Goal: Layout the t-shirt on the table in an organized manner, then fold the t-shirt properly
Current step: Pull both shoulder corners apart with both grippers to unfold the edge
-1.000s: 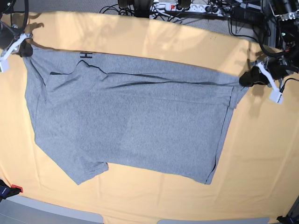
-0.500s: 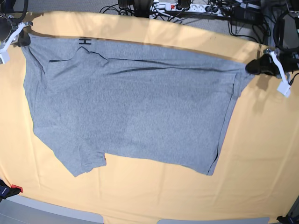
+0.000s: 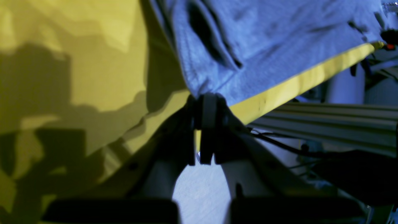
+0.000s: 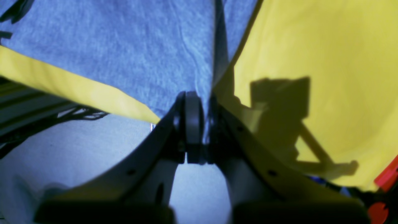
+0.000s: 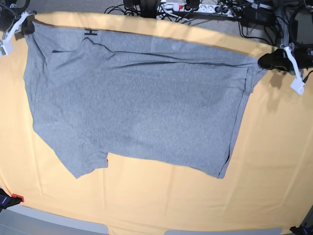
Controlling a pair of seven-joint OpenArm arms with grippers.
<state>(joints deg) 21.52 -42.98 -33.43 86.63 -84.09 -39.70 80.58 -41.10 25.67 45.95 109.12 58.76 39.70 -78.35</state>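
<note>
The grey t-shirt (image 5: pixel 137 107) lies spread across the table (image 5: pixel 274 171), with a bit of black lettering at its far left edge. My right gripper (image 5: pixel 28 27) is shut on the shirt's far left corner, near the table's back edge. At the far right my left gripper (image 5: pixel 266 61) is shut on the other far corner. The left wrist view shows the left gripper (image 3: pixel 205 99) pinching bunched grey t-shirt (image 3: pixel 279 40) above the yellow table (image 3: pixel 93 62). In the right wrist view the right gripper (image 4: pixel 196 99) clamps the t-shirt (image 4: pixel 124 46) edge at the table (image 4: pixel 311 46) rim.
A power strip and tangled cables (image 5: pixel 190 7) run behind the table's back edge. A small red and dark object (image 5: pixel 14 199) sits at the front left corner. An aluminium rail (image 3: pixel 326 118) runs just beyond the table edge by the left gripper.
Both grippers have moved toward the table's back edge, dragging the shirt's far edge with them. The whole shirt has slid back and its far edge is held higher.
</note>
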